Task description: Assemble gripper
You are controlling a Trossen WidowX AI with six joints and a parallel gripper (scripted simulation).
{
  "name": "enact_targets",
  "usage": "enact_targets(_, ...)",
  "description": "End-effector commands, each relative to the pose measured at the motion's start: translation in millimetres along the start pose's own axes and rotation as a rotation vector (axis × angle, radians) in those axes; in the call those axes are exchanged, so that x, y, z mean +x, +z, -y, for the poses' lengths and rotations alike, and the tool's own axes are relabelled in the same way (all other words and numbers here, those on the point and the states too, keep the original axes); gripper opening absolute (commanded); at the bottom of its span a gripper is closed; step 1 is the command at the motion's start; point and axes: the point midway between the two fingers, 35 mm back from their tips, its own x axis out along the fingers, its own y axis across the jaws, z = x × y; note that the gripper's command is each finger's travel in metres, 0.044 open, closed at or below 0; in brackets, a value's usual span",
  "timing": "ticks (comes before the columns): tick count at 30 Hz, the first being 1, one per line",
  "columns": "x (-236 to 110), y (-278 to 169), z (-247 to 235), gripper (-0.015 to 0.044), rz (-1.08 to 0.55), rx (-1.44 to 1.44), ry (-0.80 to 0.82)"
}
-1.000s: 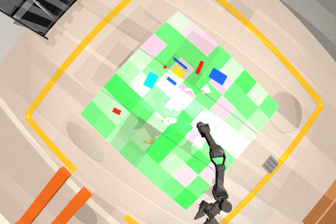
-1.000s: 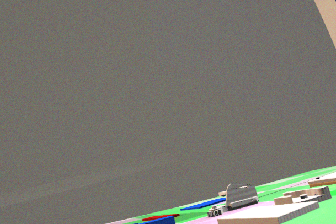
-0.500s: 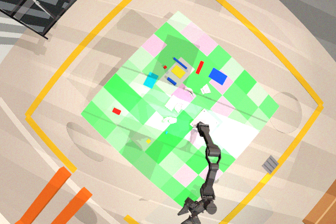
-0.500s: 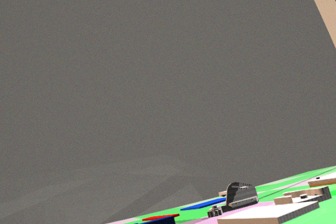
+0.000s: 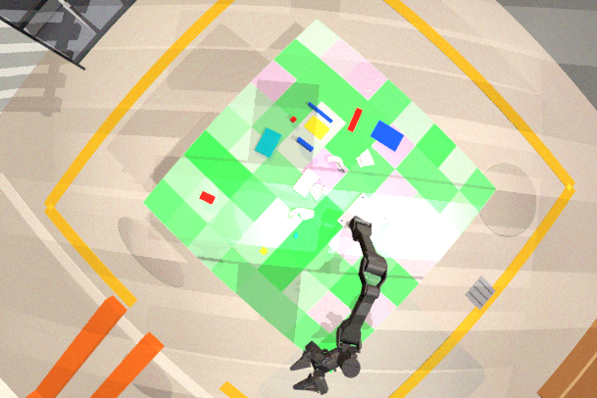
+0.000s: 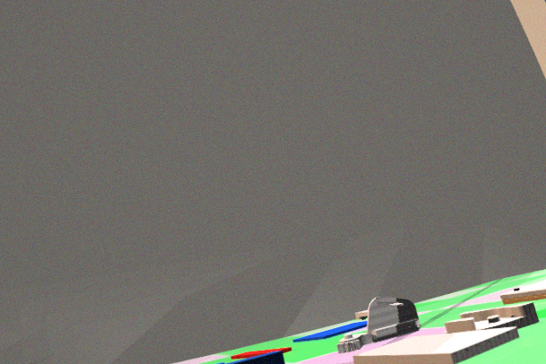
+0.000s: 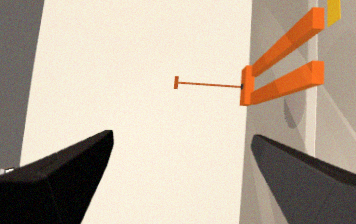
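My gripper [image 5: 294, 376] [image 7: 184, 138] is open and empty, beyond the mat's near corner in the top view, far from the parts. One pale jaw with a toothed end [image 5: 334, 161] [image 6: 387, 318] lies near the mat's middle. Another pale jaw [image 5: 303, 214] lies left of the arm's mount. A thick white plate [image 5: 304, 182] [image 6: 421, 347] lies between them, beside a small piece with a peg [image 5: 317, 191] [image 6: 493, 319]. A pale plate with dark dots [image 5: 354, 210] lies at the arm's mount, partly hidden. I cannot tell which plate is the base or the housing. The jaws are apart.
A blue block [image 5: 387, 135], red bar [image 5: 355, 120], teal block [image 5: 268, 142], yellow block [image 5: 317, 127] and red block [image 5: 207, 197] lie on the patchwork mat. A small white piece [image 5: 366, 159] lies near the blue block. Orange bars [image 5: 78, 348] [image 7: 287, 42] stand off the mat.
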Motion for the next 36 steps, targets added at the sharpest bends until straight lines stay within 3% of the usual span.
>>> enact_targets(1,16.5,21.7,6.6,0.044,0.029,-0.007,-0.018)
enact_targets(20,74.4,129.1,46.2,0.044,0.181,-0.036,-0.133)
enact_targets(36,96.2,230.9,64.4,0.044,0.323,-0.008,-0.197)
